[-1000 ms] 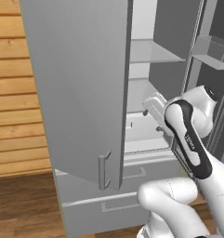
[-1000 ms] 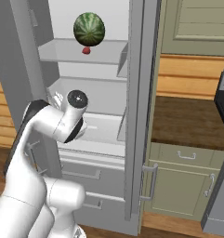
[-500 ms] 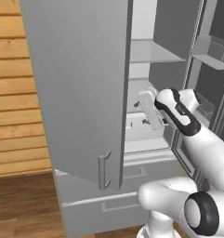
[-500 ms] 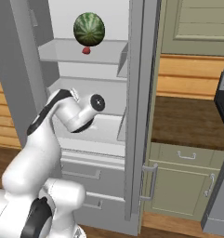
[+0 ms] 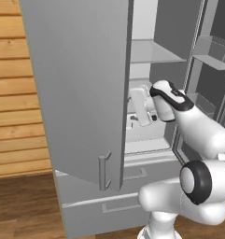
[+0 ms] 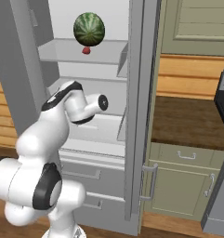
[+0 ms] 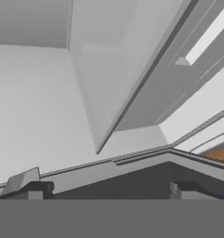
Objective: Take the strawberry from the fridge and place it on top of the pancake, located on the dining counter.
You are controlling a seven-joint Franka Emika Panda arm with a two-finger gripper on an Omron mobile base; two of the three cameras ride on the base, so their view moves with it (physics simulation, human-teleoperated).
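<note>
Early stage, fridge (image 6: 141, 116) doors stand open, pale shelves exposed. Strawberry (image 6: 86, 50) sits on the upper shelf (image 6: 62, 52), upper centre-left of the right base view, touching or just below the front of the big green watermelon (image 6: 88, 29). Not grasped yet.

Arm reaches into the fridge at mid height, well below that shelf. Pincer (image 5: 143, 106) shows mid-frame in the left base view, pointing left towards the fridge's side; its fingertips (image 7: 36, 189) sit at the bottom corners of the hand view, set apart, nothing between them, so spread and empty. Hand view looks at bare grey interior walls and a door edge, no fruit there.

Done: fridge opened, arm inside. Left, by judgement: raise the pincer to the upper shelf, pinch the strawberry without nudging the watermelon, back out, drive to the dining worktop, set it on the pancake. Most of the task remains.
</note>
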